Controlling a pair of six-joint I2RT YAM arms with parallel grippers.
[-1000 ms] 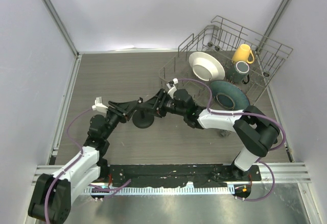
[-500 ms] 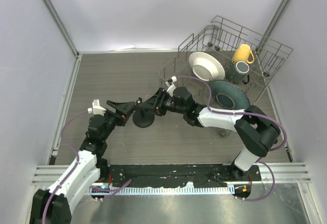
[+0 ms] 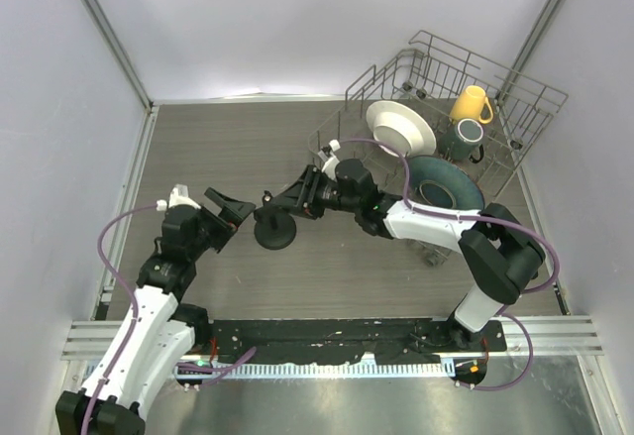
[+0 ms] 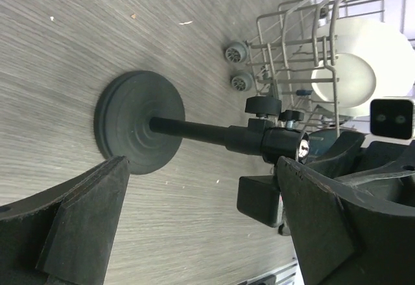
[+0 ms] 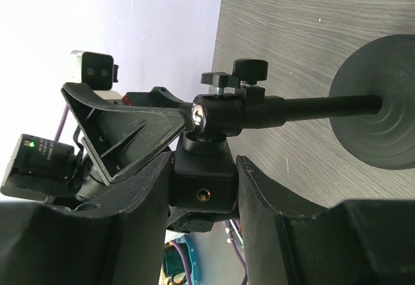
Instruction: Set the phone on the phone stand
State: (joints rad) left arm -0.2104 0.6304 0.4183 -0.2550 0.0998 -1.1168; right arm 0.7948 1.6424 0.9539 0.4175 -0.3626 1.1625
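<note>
The phone stand rests on its round disc base on the wooden table, its stem ending in a knobbed head with a black block. My right gripper is shut on that block, one finger pressed to each side. Left of the stand, my left gripper is open wide. Its fingers straddle bare table just short of the stem, touching nothing. The phone is out of view.
A grey wire dish rack stands at the back right, holding a white plate, a teal plate, a yellow mug and a dark mug. White walls close in the table on three sides.
My left gripper has opened wide and drawn back to the left, away from the stand's head. The right gripper stays clamped on the stand.
</note>
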